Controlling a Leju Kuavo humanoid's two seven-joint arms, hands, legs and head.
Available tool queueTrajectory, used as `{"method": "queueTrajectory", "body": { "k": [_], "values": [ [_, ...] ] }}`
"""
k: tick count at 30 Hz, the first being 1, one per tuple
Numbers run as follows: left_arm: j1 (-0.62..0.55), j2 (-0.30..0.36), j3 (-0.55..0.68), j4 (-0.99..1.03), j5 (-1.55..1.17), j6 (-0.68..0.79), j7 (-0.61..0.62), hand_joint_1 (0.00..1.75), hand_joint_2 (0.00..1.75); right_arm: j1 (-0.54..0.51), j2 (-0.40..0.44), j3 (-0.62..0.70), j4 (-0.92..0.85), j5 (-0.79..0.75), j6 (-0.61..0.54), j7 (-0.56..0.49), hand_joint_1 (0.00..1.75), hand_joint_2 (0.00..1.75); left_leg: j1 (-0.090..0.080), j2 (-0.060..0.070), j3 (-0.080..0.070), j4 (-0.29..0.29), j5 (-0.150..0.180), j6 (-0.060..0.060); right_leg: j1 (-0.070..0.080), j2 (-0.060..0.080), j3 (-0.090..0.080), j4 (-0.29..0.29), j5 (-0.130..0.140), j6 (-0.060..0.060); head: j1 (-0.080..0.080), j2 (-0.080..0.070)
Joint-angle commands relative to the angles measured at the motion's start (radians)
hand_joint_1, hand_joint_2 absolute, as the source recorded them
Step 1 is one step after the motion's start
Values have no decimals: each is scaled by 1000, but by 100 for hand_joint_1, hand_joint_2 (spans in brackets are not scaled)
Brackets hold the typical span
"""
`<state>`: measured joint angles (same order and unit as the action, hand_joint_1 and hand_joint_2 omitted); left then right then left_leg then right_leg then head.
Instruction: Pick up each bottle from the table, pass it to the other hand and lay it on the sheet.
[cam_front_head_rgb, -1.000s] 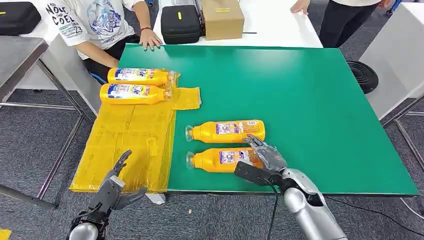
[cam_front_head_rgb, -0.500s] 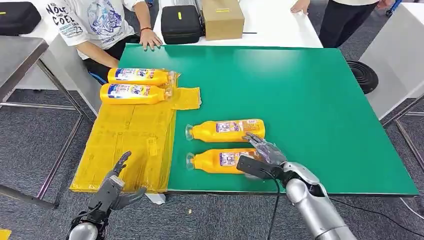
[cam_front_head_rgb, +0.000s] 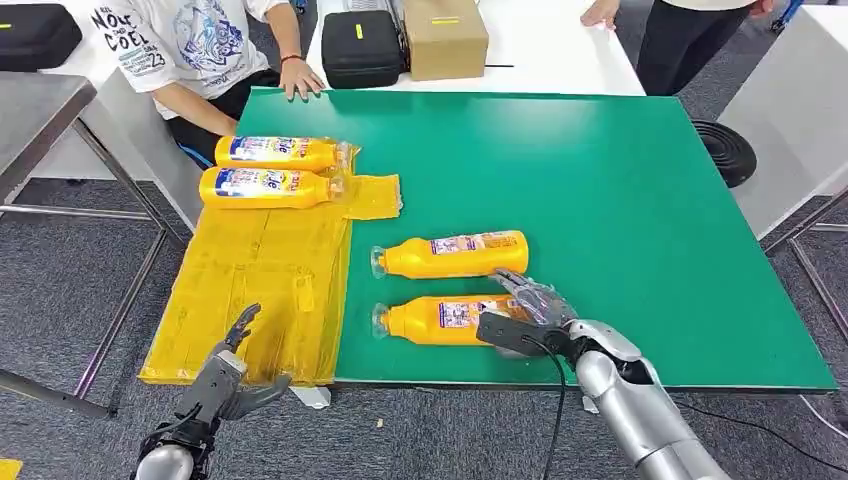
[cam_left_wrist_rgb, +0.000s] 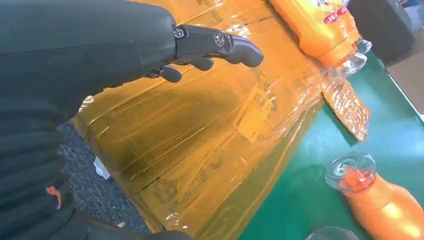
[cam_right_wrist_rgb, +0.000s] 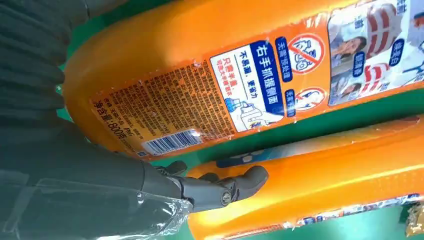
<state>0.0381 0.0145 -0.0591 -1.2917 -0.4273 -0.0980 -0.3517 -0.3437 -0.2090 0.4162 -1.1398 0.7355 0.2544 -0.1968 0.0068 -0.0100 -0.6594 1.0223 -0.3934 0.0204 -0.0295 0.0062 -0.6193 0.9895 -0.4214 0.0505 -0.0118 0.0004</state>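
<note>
head view: high on the robot, facing forward and down over the green-topped desk, wide and distant.
left wrist view: close behind the left hand, low over the crinkled yellow plastic sheet.
right wrist view: very close, pressed up to two lying orange plastic bottles.
shared: sheet and bottles appear in head view too.

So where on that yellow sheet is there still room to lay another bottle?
The near stretch of the yellow sheet is bare, from the two bottles at its far end down to the left hand at its near edge. The far end is crowded. On the green table, the right hand is at the nearer bottle.
</note>
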Motion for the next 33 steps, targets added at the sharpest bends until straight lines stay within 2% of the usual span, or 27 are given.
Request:
{"method": "queueTrajectory", "body": {
  "k": [1, 3, 4, 5, 6, 9, 15, 17, 18, 19, 27, 28, 30, 32, 33],
  "values": [
    [-49, 11, -25, 74, 7, -5, 4, 0, 175, -115, 11, 86, 158, -1, 16, 1, 9, 175, 1, 2, 3, -1, -1, -1, 1, 1, 3, -1, 0, -2, 0, 0],
    [-52, 10, -25, 78, 7, -6, 4, 0, 175, -125, 13, 91, 172, -2, 18, 0, 14, 175, 0, 1, 3, -1, -1, 0, 1, 1, 3, -1, 0, -2, 0, 0],
    [-52, 11, -25, 80, 8, -6, 4, 0, 175, -128, 13, 95, 180, -3, 18, -2, 31, 175, 1, 2, 6, -1, -2, -1, 2, 1, 6, -1, -1, -3, 0, 0],
    [-51, 12, -25, 80, 8, -6, 4, 0, 175, -130, 12, 99, 185, -4, 18, -3, 87, 175, 1, 2, 4, -1, -1, 0, 1, 1, 4, -1, -1, -2, 0, 0],
    [-49, 13, -25, 80, 8, -6, 4, 0, 175, -128, 12, 99, 186, -4, 18, -3, 127, 175, 1, 2, 6, -1, -2, -1, 2, 0, 7, -2, -1, -3, 0, 0],
    [-40, 16, -24, 75, 10, -5, 4, 0, 175, -127, 8, 109, 185, -8, 14, -10, 169, 175, 1, 1, 5, -1, -1, 0, 1, 0, 5, -2, -1, -3, 0, 0],
    [-69, 16, -36, 99, 11, -25, -5, 0, 175, -58, -19, 98, 107, -19, 2, 19, 171, 175, 2, 0, 8, -1, -2, -1, 2, -1, 9, -2, -2, -4, 0, 0],
    [-75, 19, -38, 106, 11, -26, -4, 0, 175, -46, -26, 96, 92, -22, 2, 20, 168, 175, 1, -2, 4, -1, 0, 0, 1, -3, 5, -2, -1, -2, 0, 0],
    [-76, 20, -39, 108, 11, -27, -4, 0, 175, -44, -27, 95, 87, -24, 4, 22, 173, 175, 1, -3, 6, -1, -1, -1, 2, -4, 7, -2, -2, -3, 0, 0],
    [-76, 20, -39, 108, 11, -27, -4, 0, 175, -44, -27, 95, 87, -24, 4, 22, 168, 175, 1, -3, 7, -1, -1, -1, 2, -4, 8, -2, -2, -4, 0, 0],
    [-74, 25, -35, 108, 15, -28, -5, 0, 175, -37, -16, 81, 68, -39, -5, 21, 173, 175, 1, -2, 7, -1, -1, -1, 2, -3, 7, -2, -2, -3, 0, 0],
    [-64, 12, -22, 104, 30, -29, -14, 0, 175, -7, 26, 31, 9, -96, -58, -48, 175, 175, 1, -1, 4, -1, -1, 0, 1, -2, 5, -1, -1, -2, 0, 0],
    [-60, 6, -18, 103, 40, -31, -22, 0, 175, 1, 43, 26, -15, -106, -72, -71, 175, 175, 1, 0, 6, -1, -2, -1, 2, -1, 6, -1, -2, -3, 0, 0],
    [-58, -7, 1, 105, 104, -63, -57, 0, 175, 25, 84, -10, -60, -138, -118, -156, 175, 175, 1, 1, 7, -1, -3, -1, 2, 0, 7, -2, -2, -4, 0, 0],
    [-58, -7, 0, 107, 104, -63, -57, 0, 175, 26, 92, -8, -68, -132, -119, -154, 175, 175, 0, 1, 5, -1, -1, -1, 1, 0, 4, -1, -1, -3, 0, 0]
  ]
}}
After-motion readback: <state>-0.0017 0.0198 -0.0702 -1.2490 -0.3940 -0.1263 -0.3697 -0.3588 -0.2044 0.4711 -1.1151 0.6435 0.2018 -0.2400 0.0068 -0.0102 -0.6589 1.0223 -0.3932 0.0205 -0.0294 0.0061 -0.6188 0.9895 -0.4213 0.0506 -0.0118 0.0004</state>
